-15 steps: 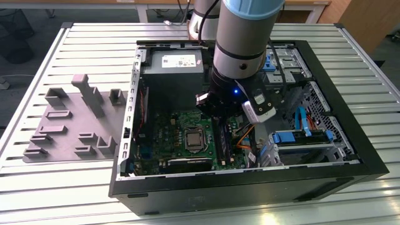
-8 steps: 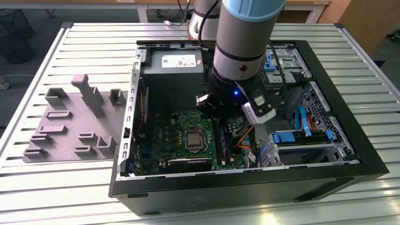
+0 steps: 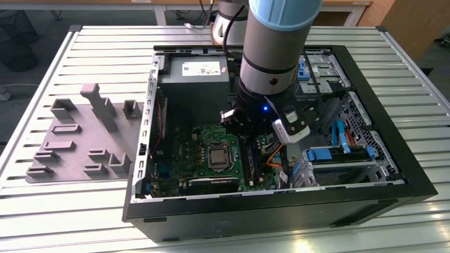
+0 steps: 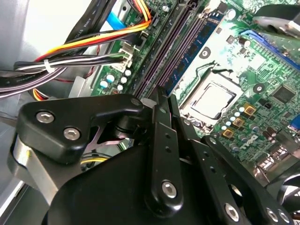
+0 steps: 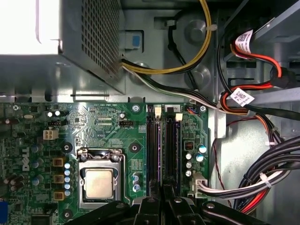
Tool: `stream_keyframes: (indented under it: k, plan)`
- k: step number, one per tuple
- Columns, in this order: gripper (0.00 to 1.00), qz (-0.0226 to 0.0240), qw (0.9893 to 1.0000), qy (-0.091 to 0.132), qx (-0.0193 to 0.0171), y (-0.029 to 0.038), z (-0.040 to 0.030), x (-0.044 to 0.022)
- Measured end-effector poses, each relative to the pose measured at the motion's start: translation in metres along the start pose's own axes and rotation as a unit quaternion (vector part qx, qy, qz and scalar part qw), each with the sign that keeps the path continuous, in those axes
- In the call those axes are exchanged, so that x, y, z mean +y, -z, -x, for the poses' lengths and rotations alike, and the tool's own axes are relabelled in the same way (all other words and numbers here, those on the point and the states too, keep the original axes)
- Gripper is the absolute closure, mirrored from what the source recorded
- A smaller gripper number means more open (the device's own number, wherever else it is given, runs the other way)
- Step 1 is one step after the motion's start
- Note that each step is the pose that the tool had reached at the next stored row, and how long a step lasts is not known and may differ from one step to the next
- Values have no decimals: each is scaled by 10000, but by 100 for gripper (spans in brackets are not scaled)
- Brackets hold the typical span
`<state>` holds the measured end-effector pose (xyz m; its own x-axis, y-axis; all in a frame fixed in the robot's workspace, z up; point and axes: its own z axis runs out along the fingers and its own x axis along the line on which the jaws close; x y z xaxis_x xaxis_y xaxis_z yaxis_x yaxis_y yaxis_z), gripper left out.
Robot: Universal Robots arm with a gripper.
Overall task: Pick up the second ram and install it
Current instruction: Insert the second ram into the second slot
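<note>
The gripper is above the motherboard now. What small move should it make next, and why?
Probably a slow, straight descent. In the first wrist view the gripper hangs directly over the long black memory slots beside the CPU socket, lined up along them. What it carries is hidden, so go gently.

One computer case (image 3: 393, 197) lies open on the slatted table (image 3: 56, 211), holding one green motherboard (image 5: 98, 126). On that motherboard sits one processor socket (image 5: 99, 180), and just beside it run the long memory slots (image 5: 161, 150), whose exact number is hard to tell. One grey power supply (image 3: 193, 89) sits inside the case beyond the motherboard. One grey fixture tray (image 3: 74, 142) lies on the table beside the case. One robot arm (image 3: 277, 47) reaches down over the motherboard.
</note>
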<state>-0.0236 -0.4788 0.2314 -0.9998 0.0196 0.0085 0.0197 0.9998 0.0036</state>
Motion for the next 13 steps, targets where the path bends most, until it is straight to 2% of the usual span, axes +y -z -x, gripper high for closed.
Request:
stream_keyframes:
  k: [5,13]
  plan:
    - [86,1,10000,0,0,-49,0,0]
    - [86,2,10000,0,-1,-67,0,0]
